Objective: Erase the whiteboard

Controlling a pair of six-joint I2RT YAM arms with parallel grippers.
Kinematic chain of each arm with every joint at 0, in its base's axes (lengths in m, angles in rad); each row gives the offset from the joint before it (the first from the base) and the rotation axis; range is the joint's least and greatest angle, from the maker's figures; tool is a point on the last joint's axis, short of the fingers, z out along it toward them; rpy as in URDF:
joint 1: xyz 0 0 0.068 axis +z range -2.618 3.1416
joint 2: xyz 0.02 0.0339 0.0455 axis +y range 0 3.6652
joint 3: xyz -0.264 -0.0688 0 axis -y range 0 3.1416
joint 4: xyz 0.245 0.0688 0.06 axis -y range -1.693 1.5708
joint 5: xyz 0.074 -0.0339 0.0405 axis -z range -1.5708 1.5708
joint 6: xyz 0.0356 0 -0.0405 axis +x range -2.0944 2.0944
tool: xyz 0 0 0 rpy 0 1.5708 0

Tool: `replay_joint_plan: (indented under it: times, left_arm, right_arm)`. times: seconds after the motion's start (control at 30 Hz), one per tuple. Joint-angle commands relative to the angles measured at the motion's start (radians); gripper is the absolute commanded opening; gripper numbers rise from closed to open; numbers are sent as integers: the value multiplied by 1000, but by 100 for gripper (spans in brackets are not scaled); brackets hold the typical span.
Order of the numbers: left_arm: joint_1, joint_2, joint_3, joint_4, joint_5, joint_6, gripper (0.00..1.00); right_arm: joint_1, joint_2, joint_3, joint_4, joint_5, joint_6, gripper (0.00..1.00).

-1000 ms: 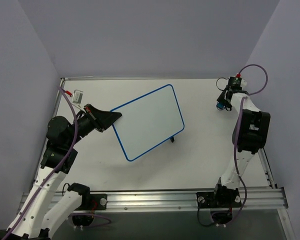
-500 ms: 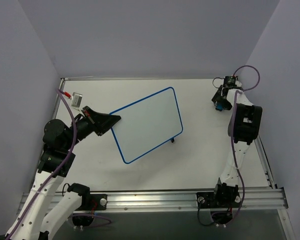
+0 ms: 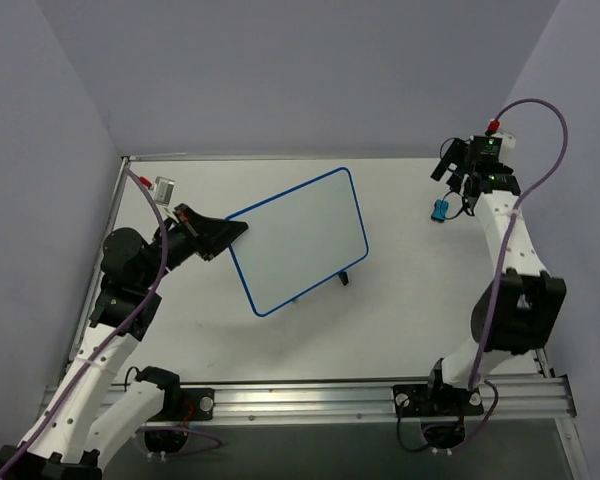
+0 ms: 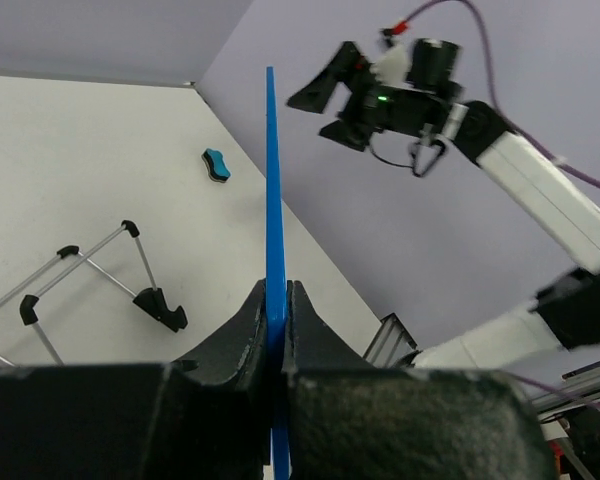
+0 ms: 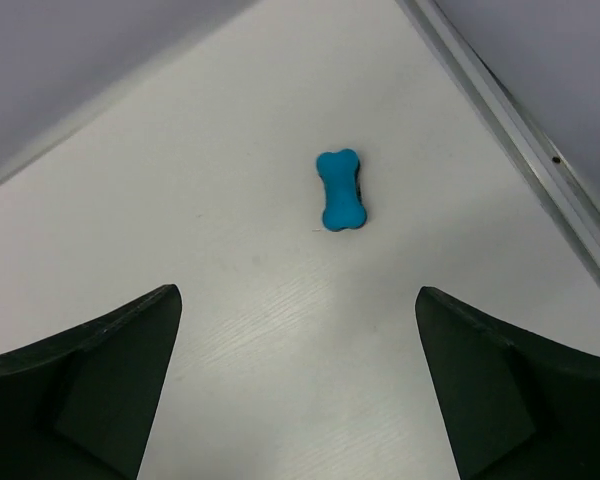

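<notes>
The whiteboard point(image 3: 300, 240), white with a thin blue frame, is held tilted above the table. My left gripper point(image 3: 235, 230) is shut on its left edge. In the left wrist view the blue edge point(image 4: 270, 200) runs straight up out of the closed left gripper point(image 4: 274, 300). A small blue bone-shaped eraser point(image 3: 441, 212) lies flat on the table at the back right. My right gripper point(image 3: 455, 178) hangs open above and behind it. The right wrist view shows the eraser point(image 5: 341, 189) on the table ahead of the wide-apart right gripper point(image 5: 298, 300), nothing between them.
The board's wire stand with black feet point(image 4: 150, 295) stands on the table under the board, one foot point(image 3: 346, 279) showing below its lower right edge. A metal rail point(image 5: 510, 130) borders the table on the right. Lilac walls close in the back and sides.
My right gripper has opened, let go of the eraser and lifted away toward the back right. The eraser now lies on the table. The left arm and board shifted only slightly.
</notes>
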Motion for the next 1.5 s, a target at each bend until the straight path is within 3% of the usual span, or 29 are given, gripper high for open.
replay_joint_plan:
  times: [0.0, 0.17, 0.23, 0.4, 0.57, 0.63, 0.67, 0.83, 1.47]
  left_arm:
    - [-5, 19, -11, 277, -44, -34, 2]
    - [-12, 82, -70, 473, -93, 16, 2]
    - [-9, 105, -92, 536, -96, 41, 2]
    - [14, 237, -66, 718, 80, 114, 2]
    - [69, 333, -74, 888, 203, 137, 2]
    - [112, 376, -86, 970, 240, 90, 2]
    - [127, 431, -95, 1098, 269, 69, 2]
    - [209, 654, -43, 1482, 399, -224, 2]
    - [172, 870, -14, 1483, 449, -110, 2]
  right_arm:
    - [38, -306, -147, 34, 9, -13, 100]
    - [90, -641, -386, 77, -43, -13, 100]
    - [98, -688, -406, 28, -39, -24, 100]
    - [165, -777, -442, -15, -19, -42, 100]
    - [204, -765, -433, -24, -13, -53, 100]
    - [209, -757, -427, -21, -17, -53, 100]
    - [207, -756, -425, -20, -22, -55, 100]
    - [222, -748, -425, -13, -19, -65, 100]
    - [299, -722, -407, -21, -2, -94, 100]
